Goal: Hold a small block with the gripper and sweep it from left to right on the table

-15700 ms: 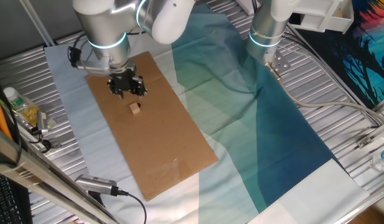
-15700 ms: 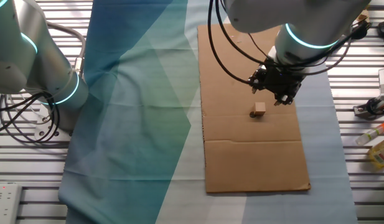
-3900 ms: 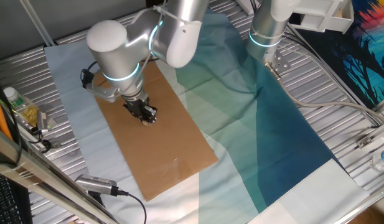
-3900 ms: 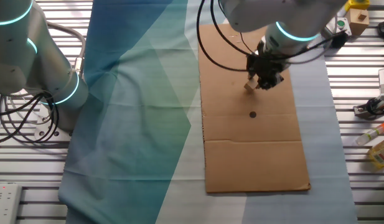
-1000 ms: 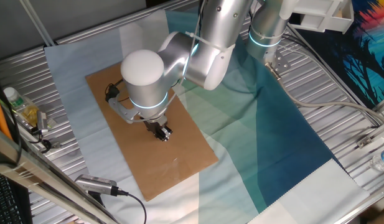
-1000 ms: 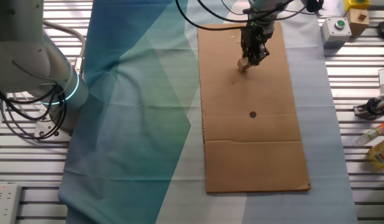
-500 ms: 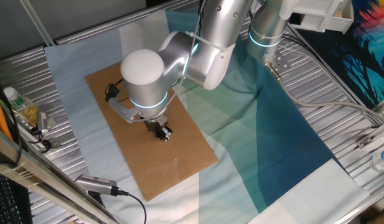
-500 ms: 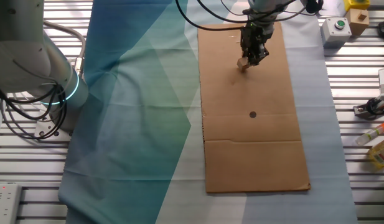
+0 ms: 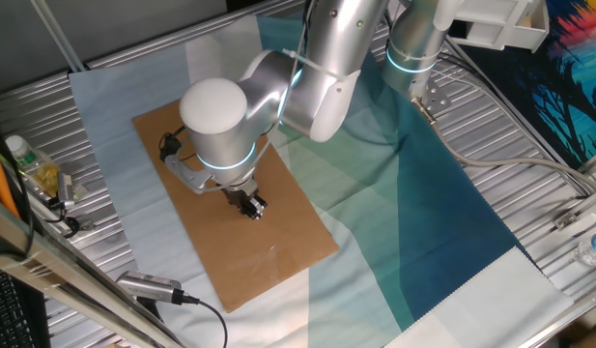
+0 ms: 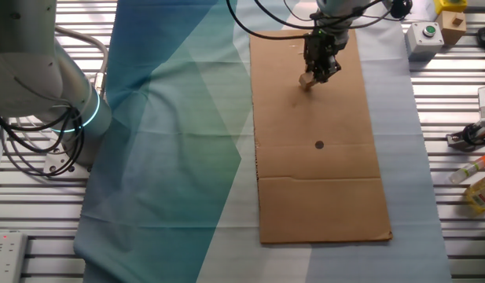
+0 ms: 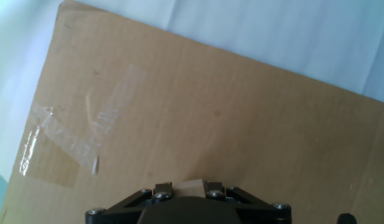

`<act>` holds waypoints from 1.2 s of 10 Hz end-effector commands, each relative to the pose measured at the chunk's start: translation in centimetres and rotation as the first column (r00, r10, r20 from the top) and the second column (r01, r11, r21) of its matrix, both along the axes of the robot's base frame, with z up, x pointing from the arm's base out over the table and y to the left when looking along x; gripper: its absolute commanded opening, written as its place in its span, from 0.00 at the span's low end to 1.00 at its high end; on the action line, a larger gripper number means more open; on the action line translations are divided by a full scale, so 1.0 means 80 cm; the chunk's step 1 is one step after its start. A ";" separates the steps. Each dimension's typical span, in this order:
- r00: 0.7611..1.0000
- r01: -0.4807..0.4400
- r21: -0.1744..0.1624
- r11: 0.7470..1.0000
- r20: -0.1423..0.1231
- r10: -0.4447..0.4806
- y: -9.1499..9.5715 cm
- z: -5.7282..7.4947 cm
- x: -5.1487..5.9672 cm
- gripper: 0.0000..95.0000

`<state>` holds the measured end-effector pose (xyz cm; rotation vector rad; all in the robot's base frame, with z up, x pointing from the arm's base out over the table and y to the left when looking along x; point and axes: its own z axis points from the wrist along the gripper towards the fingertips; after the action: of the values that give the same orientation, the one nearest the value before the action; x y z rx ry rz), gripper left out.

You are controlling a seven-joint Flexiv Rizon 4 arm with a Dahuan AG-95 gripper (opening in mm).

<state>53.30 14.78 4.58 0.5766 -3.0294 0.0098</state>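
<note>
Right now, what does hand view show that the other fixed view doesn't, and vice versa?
Only hand view: clear tape stuck on the cardboard, seen close.
Only the other fixed view: the arm's base, the teal cloth, a dark dot on the cardboard, clutter at the table's edge.
Both: the gripper shut on the small block, low over the cardboard.

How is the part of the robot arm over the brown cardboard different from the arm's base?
The working arm bends down over the cardboard; its base stands upright on the metal slats beside the cloth. The working arm's gripper is shut on the block. Both are silver-grey with glowing cyan rings.
</note>
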 end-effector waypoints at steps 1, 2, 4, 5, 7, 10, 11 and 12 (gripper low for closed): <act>1.000 0.000 0.001 1.000 -0.004 0.000 0.001 0.000 0.000 0.20; 1.000 -0.002 0.001 1.000 -0.004 0.002 0.001 0.000 0.000 0.40; 1.000 -0.006 0.002 1.000 -0.004 0.006 0.001 -0.001 0.000 0.40; 1.000 -0.008 0.002 1.000 -0.004 0.008 0.001 -0.001 -0.001 0.40; 1.000 -0.009 0.002 1.000 -0.004 0.009 0.000 -0.001 -0.001 0.40; 1.000 -0.012 0.003 1.000 0.001 0.012 0.000 0.000 -0.002 0.40; 1.000 -0.013 0.004 1.000 0.002 0.013 0.000 0.001 -0.003 0.40; 1.000 -0.010 0.006 1.000 0.002 0.010 0.000 0.008 -0.005 0.40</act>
<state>52.82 14.81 5.48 0.5910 -3.0291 0.0037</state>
